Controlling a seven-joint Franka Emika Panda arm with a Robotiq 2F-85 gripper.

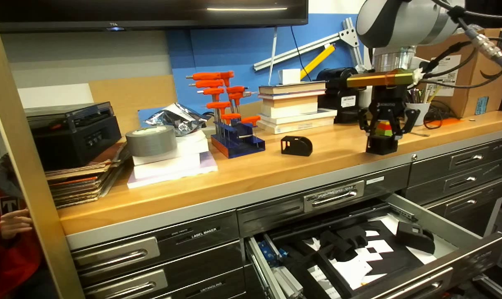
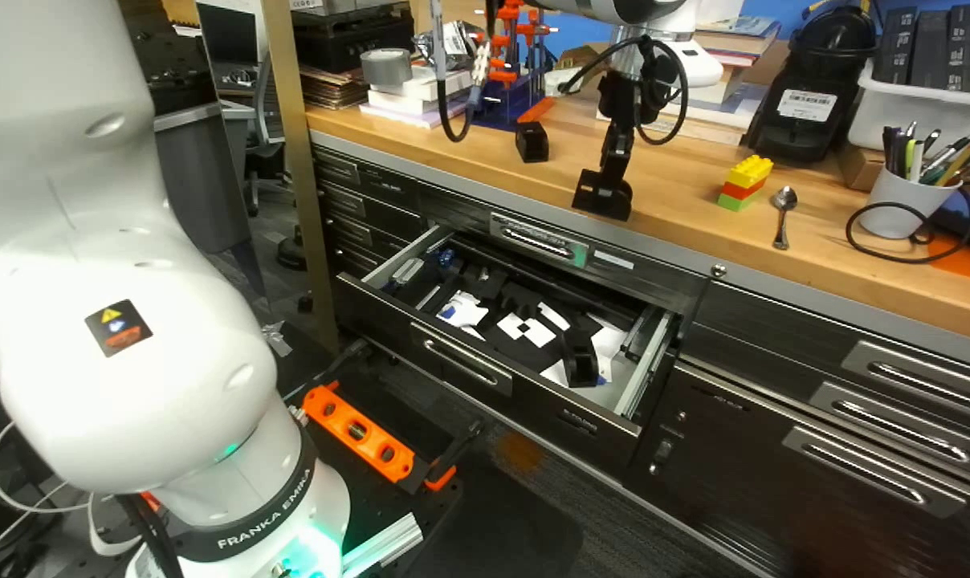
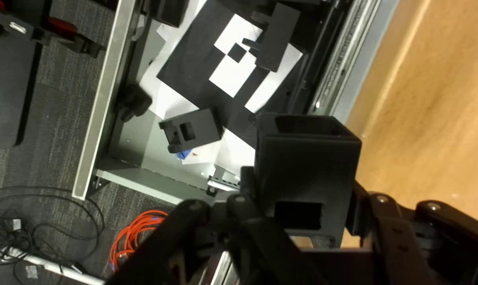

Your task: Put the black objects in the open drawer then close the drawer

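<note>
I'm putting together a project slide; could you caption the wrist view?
One black piece gripped between the fingers, another black piece lying in the open drawer, wooden worktop at frame right.

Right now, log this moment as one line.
claw: shut on black block | another black block: on wooden counter | third black block: in drawer | drawer: open | placement: unfinished

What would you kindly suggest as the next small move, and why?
I would probably shift the gripper toward the middle of the open drawer: its jaws are closed on a black piece, which in the wrist view overlaps the edge of the wooden countertop.
</note>
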